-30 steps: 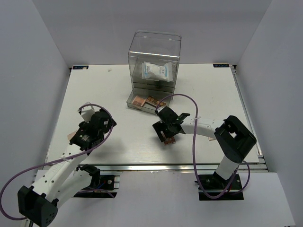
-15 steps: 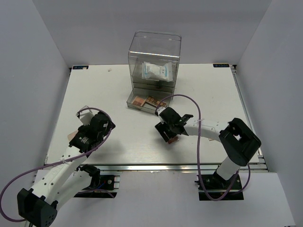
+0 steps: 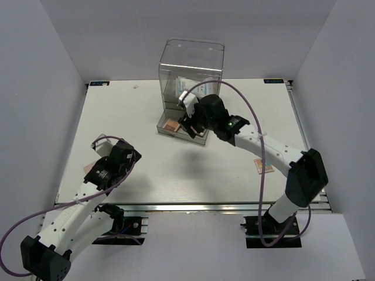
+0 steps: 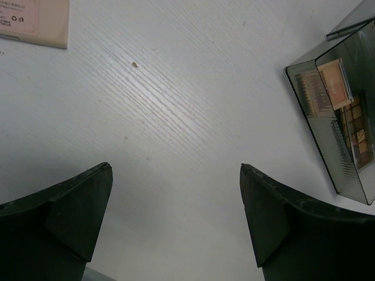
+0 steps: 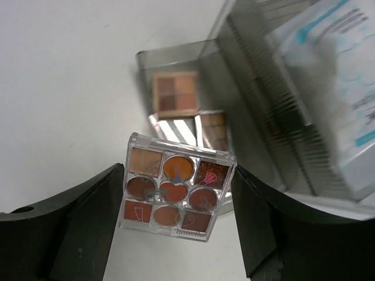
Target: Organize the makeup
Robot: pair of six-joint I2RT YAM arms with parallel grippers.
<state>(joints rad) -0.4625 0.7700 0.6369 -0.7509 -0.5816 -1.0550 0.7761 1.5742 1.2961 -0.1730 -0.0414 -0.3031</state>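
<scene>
My right claw (image 5: 176,202) pinched a clear square brown-toned palette (image 5: 174,186); my left claw (image 4: 176,199) gaped over the white table (image 4: 176,105).

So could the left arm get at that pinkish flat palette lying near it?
Probably yes: the left gripper is open and empty, and the pink palette lies flat on the table close by, with nothing between them.

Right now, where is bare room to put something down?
The table is bare in the middle, between the left end effector and the small palette at right, and back left beside the clear box. Crowded: the open drawer, where the right end effector holds a square palette.
</scene>
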